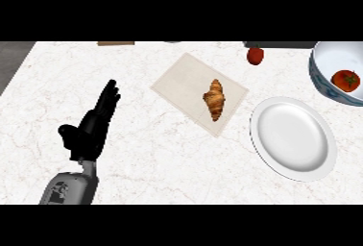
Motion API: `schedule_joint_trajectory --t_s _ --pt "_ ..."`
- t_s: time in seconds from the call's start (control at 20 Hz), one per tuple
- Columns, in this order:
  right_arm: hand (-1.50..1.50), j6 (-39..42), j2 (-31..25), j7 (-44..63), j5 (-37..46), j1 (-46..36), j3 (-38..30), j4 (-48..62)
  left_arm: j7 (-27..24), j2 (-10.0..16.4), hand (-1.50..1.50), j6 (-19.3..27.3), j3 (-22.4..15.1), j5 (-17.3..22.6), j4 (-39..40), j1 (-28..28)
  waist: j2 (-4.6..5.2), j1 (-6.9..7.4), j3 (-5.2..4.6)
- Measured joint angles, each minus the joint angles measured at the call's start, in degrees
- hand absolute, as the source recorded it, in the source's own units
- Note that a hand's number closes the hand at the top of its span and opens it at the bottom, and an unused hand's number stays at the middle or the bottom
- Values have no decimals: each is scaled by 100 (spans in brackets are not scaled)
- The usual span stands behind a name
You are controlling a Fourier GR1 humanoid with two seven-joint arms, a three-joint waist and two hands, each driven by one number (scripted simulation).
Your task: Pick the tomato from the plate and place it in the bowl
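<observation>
The tomato (pixel 346 79) lies inside the bowl (pixel 317 77), against the inner wall at the view's right edge. Its green stem end faces up. The bowl stands at the far right of the counter (pixel 142 163) and is partly cut off by the view's edge; it is white inside, with a blue-and-white outer wall.

The plate (pixel 294 137), white and bare, sits just below the bowl in the view, near it but not touching. A small red fruit (pixel 255 55) with a dark stem rests on the counter left of the bowl, near the far edge; I cannot tell what kind it is.

Left of the plate lies a pale mat (pixel 181 81), turned at an angle, with a croissant (pixel 215 99) on its right half.

The left hand (pixel 92 126) shows well apart from all of this, at the view's left above its grey forearm (pixel 71 188). Its fingers are straight and pressed together, pointing away from the robot, with the thumb stuck out to the left. It holds nothing. The right hand does not show.
</observation>
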Motion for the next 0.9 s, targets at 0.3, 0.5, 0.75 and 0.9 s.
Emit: schedule_joint_trajectory --t_s 0.3,0.5,0.75,0.9 --pt "-150 707 -309 -144 -619 327 -417 -37 -25 -42 0 27 -21 -53 -72 133 -24 -56 -3" --pt "-150 1234 -362 -307 -967 686 -524 -194 13 52 0 -76 70 -4 -125 196 -39 -86 -6" --pt "-150 1783 -324 -414 -1338 1116 -530 -504 -13 -22 0 -57 74 -50 -50 143 -50 -118 -9" --pt "-150 1874 -228 -420 -1488 1374 -441 -741 65 -12 0 -48 126 -77 -62 30 -51 -121 -10"
